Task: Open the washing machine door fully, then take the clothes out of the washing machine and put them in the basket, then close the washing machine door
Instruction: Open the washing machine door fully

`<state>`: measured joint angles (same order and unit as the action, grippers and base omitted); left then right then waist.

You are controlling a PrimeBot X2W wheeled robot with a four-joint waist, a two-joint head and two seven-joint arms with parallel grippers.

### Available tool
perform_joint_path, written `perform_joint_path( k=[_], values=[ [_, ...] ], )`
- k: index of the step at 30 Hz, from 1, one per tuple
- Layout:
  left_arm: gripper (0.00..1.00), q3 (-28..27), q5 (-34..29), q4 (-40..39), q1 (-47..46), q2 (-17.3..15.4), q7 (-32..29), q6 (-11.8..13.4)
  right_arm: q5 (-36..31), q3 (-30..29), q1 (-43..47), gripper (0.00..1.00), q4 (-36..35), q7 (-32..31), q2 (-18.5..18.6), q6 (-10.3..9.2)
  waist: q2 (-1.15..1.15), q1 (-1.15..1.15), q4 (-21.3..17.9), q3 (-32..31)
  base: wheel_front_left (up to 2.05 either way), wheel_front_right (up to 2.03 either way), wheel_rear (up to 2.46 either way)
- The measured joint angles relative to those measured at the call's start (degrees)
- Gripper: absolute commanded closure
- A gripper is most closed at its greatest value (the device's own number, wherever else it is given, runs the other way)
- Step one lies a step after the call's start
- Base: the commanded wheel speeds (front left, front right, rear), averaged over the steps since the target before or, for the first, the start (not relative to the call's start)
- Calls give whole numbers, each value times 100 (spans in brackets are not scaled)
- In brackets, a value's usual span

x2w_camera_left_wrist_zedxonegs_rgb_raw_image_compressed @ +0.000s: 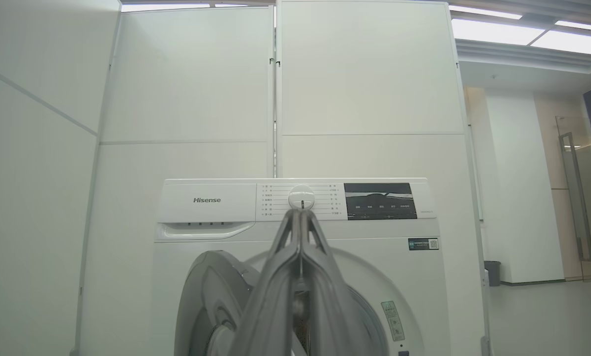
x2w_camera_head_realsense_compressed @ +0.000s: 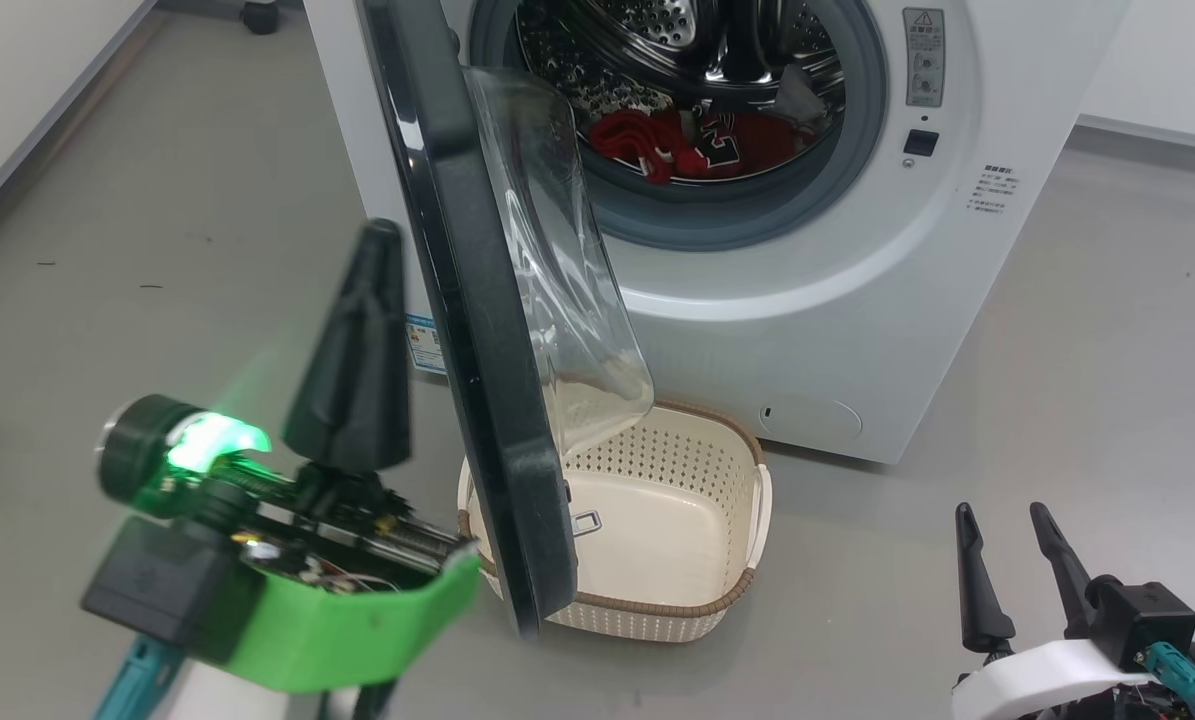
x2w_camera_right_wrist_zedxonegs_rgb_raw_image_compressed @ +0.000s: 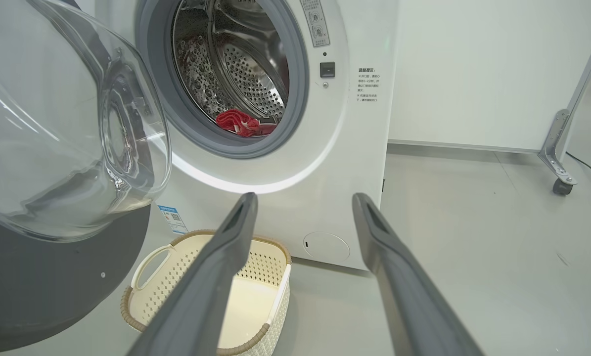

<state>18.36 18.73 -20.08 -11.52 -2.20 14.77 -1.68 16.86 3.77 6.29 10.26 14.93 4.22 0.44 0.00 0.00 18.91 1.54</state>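
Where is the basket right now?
Head view, lower centre: the basket stands on the floor before the washing machine, partly behind the open door.

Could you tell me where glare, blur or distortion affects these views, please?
Head view: a green light flares on the left gripper; reflections streak the door. Left wrist view: the shut fingers are blurred, the ceiling lights wash out. Right wrist view: the door's glass warps what lies behind it.

Left gripper [x2w_camera_head_realsense_compressed: 377, 235] closed, right gripper [x2w_camera_head_realsense_compressed: 1002, 512] wide
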Motion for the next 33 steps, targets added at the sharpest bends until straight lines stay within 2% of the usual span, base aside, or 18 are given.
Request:
perform_joint_path(
  k=[5,10,16,22,28,33],
  values=[
    [100,638,165,-211,74,-13,0,-289,-33,0,-3,0,25,0,-49,67,0,0,-15,-50,0,0,0],
    [100,1338,238,-105,390,-29,-59,-469,-89,-18,-5,0,31,0,-66,126,0,0,-39,-74,0,0,0],
    [100,1946,407,263,718,-301,-610,-517,-143,-60,-5,0,64,0,-77,155,0,0,-62,-65,0,0,0],
    [100,2046,495,680,924,-457,-966,-517,-167,-87,-15,0,77,-1,-100,202,0,0,-89,-30,0,0,0],
    [100,1772,498,1089,977,-509,-1113,-502,-197,-134,-35,0,79,-1,-118,221,0,0,-126,28,0,0,0],
    [100,1536,515,1432,985,-548,-1129,-356,-205,-169,-77,0,80,0,-137,245,0,0,-152,69,0,0,0]
  ],
)
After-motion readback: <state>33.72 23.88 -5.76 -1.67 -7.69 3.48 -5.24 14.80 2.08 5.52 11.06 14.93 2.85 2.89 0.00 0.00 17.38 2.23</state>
